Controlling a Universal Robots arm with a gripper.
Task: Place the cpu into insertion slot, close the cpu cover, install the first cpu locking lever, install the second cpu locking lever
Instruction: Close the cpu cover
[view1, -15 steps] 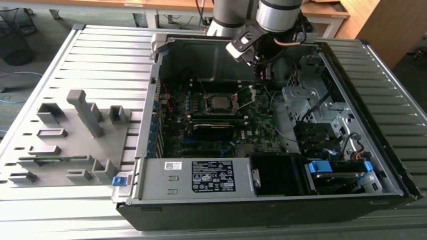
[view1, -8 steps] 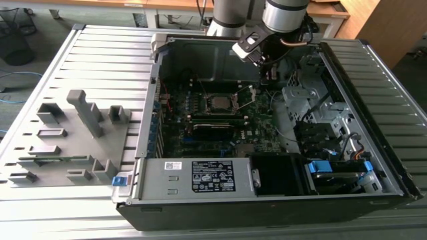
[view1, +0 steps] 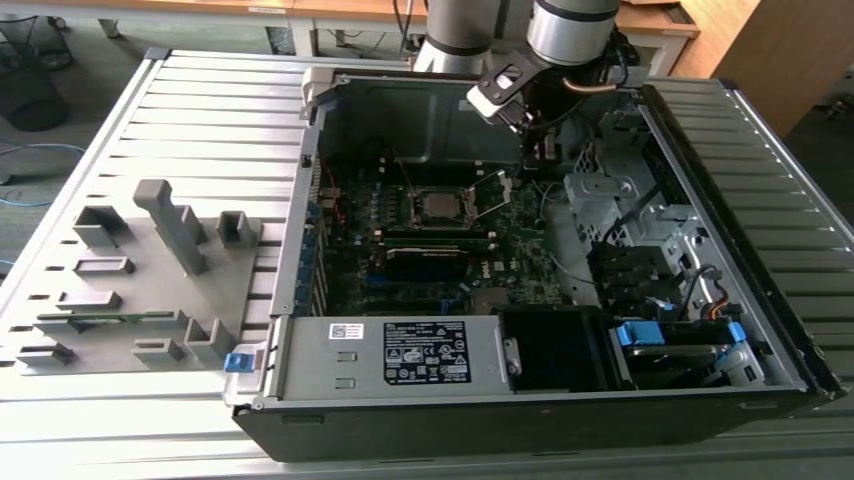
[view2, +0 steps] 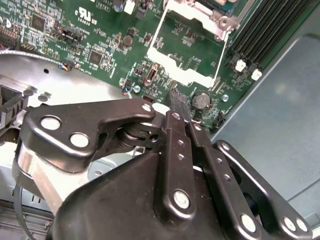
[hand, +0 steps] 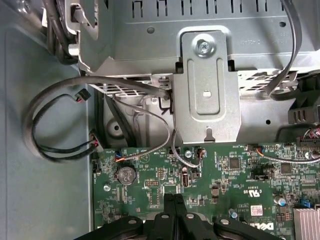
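My pincer, clenched on nothing, hangs up and right of the cpu, mid-frame in the exterior view.

One cpu, one end effector, one computer case, one coin battery (both wrist views).

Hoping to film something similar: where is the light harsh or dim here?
Exterior view: the table is bright, the computer case inside shadowed. Second wrist view: glints on the hand's bolt heads. First wrist view: the metal bracket is evenly lit.
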